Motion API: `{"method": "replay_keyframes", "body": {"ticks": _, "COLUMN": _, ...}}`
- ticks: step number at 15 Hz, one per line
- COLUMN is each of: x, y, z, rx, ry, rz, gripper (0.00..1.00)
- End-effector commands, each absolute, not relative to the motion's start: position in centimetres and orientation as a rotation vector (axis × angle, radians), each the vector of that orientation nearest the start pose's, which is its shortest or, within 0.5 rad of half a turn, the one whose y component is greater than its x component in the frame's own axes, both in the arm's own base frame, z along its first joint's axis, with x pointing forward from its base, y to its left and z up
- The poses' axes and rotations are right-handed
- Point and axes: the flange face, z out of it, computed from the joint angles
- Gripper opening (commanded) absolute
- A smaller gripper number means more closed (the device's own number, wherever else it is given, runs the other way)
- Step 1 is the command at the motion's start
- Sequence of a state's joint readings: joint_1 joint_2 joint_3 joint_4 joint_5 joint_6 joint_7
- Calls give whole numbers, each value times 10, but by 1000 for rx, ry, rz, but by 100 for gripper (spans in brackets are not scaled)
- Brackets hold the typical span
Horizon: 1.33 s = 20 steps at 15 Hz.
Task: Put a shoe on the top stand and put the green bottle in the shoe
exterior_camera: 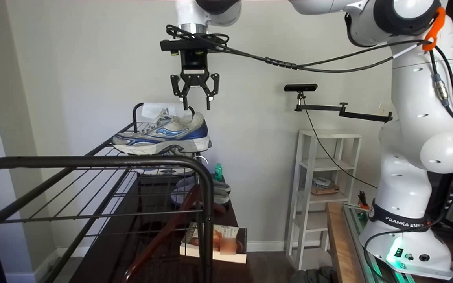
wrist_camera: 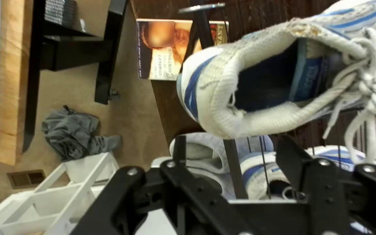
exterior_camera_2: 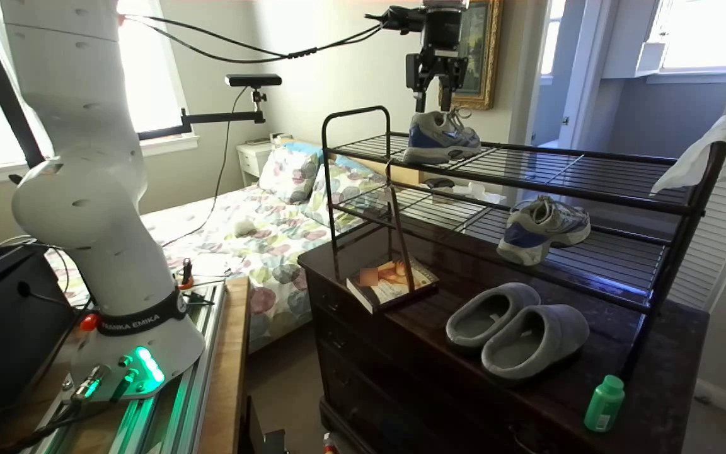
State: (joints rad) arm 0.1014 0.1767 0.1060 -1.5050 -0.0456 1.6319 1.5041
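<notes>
On one dark brown wooden dresser (exterior_camera_2: 410, 353), one tall black metal-bar rack (exterior_camera: 92, 161) was stood, and in it two slatted tiers were counted. By the upper slatted tier (exterior_camera_2: 546, 165), one low grey-and-white athletic sneaker (exterior_camera: 163, 135) with blue trim and a thick white sole was carried, its heel set at the rack's front edge; by the lower slatted tier (exterior_camera_2: 618, 255), one matching second sneaker (exterior_camera_2: 542, 230) was held. Just over that upper heel, above the rack, one black gripper (exterior_camera: 197, 107) was suspended, its two fingers (exterior_camera: 185, 103) spread apart. From the rack's front edge one brown wooden hanger (exterior_camera_2: 400, 233) was hung. In front of the rack, two grey slippers (exterior_camera_2: 555, 331) were set side by side on the dresser, and near the rack's leg one small, slim, bright green capped bottle (exterior_camera_2: 604, 404) was placed upright. Over the rack's end nearest the bottle, one sheet-like white bundle (exterior_camera_2: 700, 157) was draped. One thick book (exterior_camera_2: 388, 290) with a pictured cover was laid at the rack's front, near the hanger.
</notes>
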Motion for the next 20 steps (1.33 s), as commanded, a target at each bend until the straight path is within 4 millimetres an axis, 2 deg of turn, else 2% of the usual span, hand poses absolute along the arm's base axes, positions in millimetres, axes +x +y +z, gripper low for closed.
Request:
{"method": "replay_keyframes", "body": {"ticks": 1, "x": 571, "y": 93, "z": 592, "rx": -2638, "ry": 1814, "rz": -260, "gripper": 100}}
{"method": "replay_keyframes", "body": {"ticks": 4, "x": 551, "y": 41, "z": 602, "rx": -2709, "ry": 1702, "rz": -474, "gripper": 100}}
{"method": "replay_keyframes", "body": {"ticks": 6, "x": 540, "y": 5, "z": 612, "rx": -2653, "ry": 1603, "rz": -578, "gripper": 100}}
{"method": "replay_keyframes", "body": {"ticks": 9, "x": 520, "y": -58, "z": 599, "rx": -2591, "ry": 1519, "rz": -705, "gripper": 100}}
{"method": "replay_keyframes", "body": {"ticks": 10, "x": 511, "y": -77, "z": 587, "rx": -2610, "ry": 1494, "rz": -709, "gripper": 100}}
{"method": "replay_keyframes", "body": {"ticks": 12, "x": 492, "y": -111, "z": 553, "rx": -2651, "ry": 1466, "rz": -599, "gripper": 100}}
{"method": "replay_keyframes", "body": {"ticks": 14, "x": 475, "y": -137, "z": 512, "rx": -2783, "ry": 1429, "rz": -388, "gripper": 100}}
{"method": "replay_keyframes", "body": {"ticks": 16, "x": 464, "y": -155, "z": 484, "rx": -2908, "ry": 1408, "rz": -249, "gripper": 100}}
{"method": "replay_keyframes", "body": {"ticks": 18, "x": 460, "y": -166, "z": 464, "rx": -3036, "ry": 1408, "rz": -190, "gripper": 100}}
{"method": "replay_keyframes", "body": {"ticks": 19, "x": 466, "y": -168, "z": 461, "rx": -3041, "ry": 1497, "rz": -285, "gripper": 100}}
{"method": "replay_keyframes", "body": {"ticks": 20, "x": 463, "y": -168, "z": 469, "rx": -2985, "ry": 1448, "rz": -229, "gripper": 100}}
